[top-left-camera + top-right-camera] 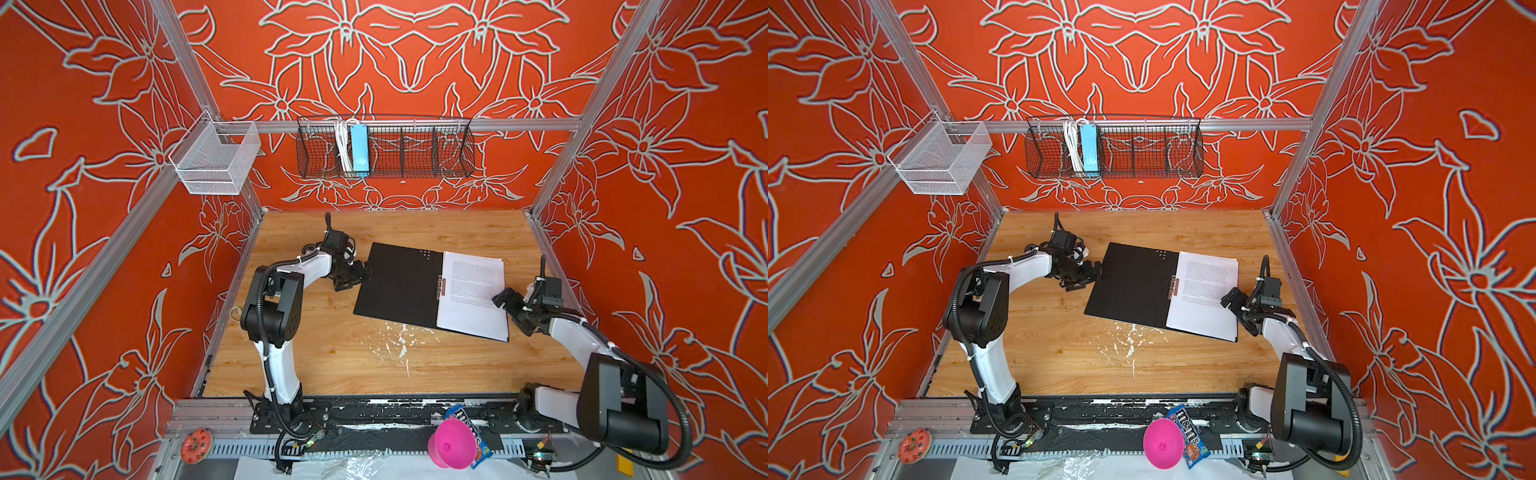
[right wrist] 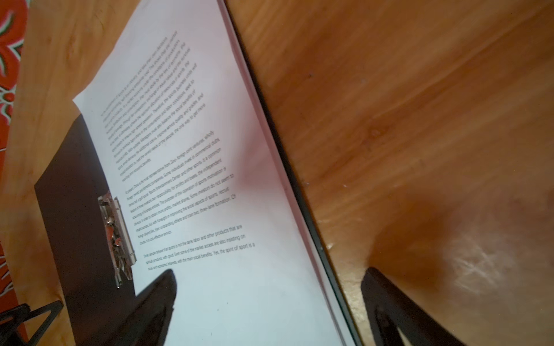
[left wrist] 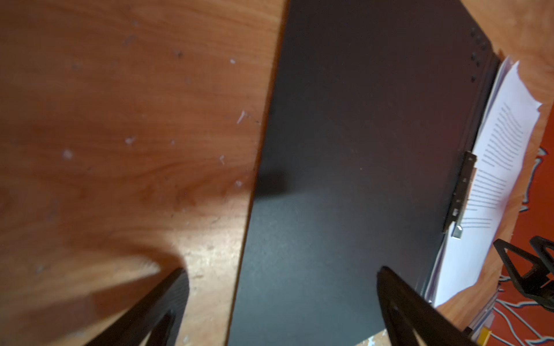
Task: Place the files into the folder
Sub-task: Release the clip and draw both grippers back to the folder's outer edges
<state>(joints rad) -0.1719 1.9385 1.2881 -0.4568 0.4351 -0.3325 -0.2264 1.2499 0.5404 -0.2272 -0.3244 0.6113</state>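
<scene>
The folder (image 1: 399,286) (image 1: 1133,282) lies open on the wooden table, black inside up, in both top views. The files (image 1: 473,299) (image 1: 1204,299), white printed sheets, rest stacked on its right half beside the metal spine clip (image 1: 441,286). My left gripper (image 1: 353,276) (image 3: 281,278) is open at the folder's left edge, one finger over the wood and one over the black flap (image 3: 359,149). My right gripper (image 1: 505,301) (image 2: 269,275) is open across the right edge of the files (image 2: 209,149), holding nothing.
On the back wall hangs a black wire basket (image 1: 415,149) holding a light-blue power strip (image 1: 359,149); a white mesh basket (image 1: 216,160) hangs at left. A pink cup (image 1: 451,444), a candy bag (image 1: 469,419) and a donut toy (image 1: 195,444) sit on the front rail.
</scene>
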